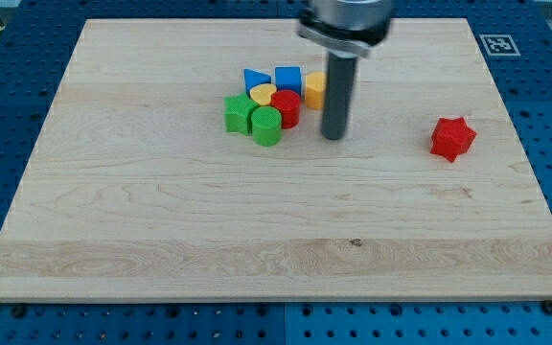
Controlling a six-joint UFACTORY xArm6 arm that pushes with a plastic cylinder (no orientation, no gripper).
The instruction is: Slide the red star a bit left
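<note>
The red star (452,138) lies alone on the wooden board (161,220) at the view's right. My tip (333,136) rests on the board well to the star's left, just right of a cluster of blocks. The rod rises straight up from the tip to the arm's mount at the view's top. The tip touches no block that I can see.
The cluster left of the tip holds a green block (237,112), a green cylinder (266,126), a red cylinder (287,108), a yellow heart (263,94), two blue blocks (254,79) (288,79) and a yellow block (314,89) partly hidden behind the rod.
</note>
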